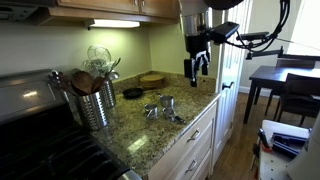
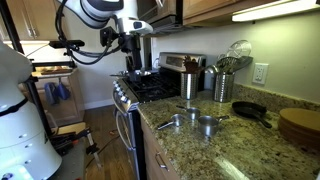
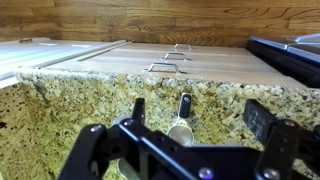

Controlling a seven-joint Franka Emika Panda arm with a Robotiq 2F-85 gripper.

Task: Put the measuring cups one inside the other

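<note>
Several small shiny silver measuring cups (image 1: 162, 108) lie close together on the granite counter; in an exterior view two of them (image 2: 180, 121) (image 2: 208, 124) sit side by side. In the wrist view one measuring cup (image 3: 182, 128) shows with its flat handle pointing away, partly hidden behind the gripper body. My gripper (image 3: 200, 115) is open and empty, with its fingers on either side of that cup and well above it. In both exterior views the gripper (image 1: 197, 70) (image 2: 135, 62) hangs high over the counter, apart from the cups.
A ribbed steel canister with wooden spoons (image 1: 95, 102) (image 2: 222, 85) stands by the stove (image 2: 150, 88). A small dark round frying pan (image 1: 133, 93) (image 2: 250, 110) and a round wooden board (image 1: 152, 78) (image 2: 300, 125) lie behind the cups. The counter edge (image 3: 150, 75) drops to drawers.
</note>
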